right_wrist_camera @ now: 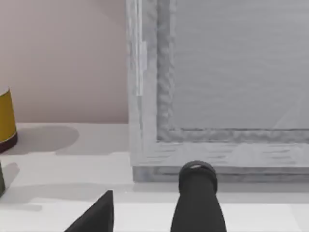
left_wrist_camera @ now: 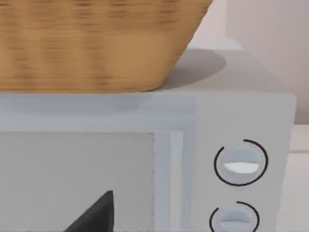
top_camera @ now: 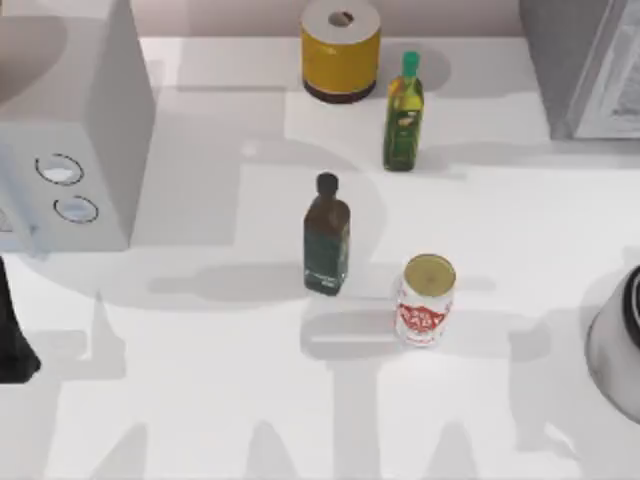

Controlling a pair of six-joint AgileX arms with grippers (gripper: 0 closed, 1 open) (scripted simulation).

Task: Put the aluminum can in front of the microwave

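The aluminum can (top_camera: 426,300), white with a red label and a dull gold top, stands upright right of the table's middle. The microwave (top_camera: 70,130), pale grey with two ringed dials (top_camera: 60,170), stands at the far left; the left wrist view faces its front (left_wrist_camera: 145,169) from close by. My left arm (top_camera: 15,345) is parked at the left edge, just in front of the microwave and far from the can. My right arm (top_camera: 615,345) is parked at the right edge, well right of the can. Neither gripper touches anything.
A dark bottle (top_camera: 326,235) stands just left of the can, a green oil bottle (top_camera: 404,110) and a yellow canister (top_camera: 341,50) farther back. A darker grey appliance (top_camera: 590,65) fills the back right corner. A wicker basket (left_wrist_camera: 96,43) sits on the microwave.
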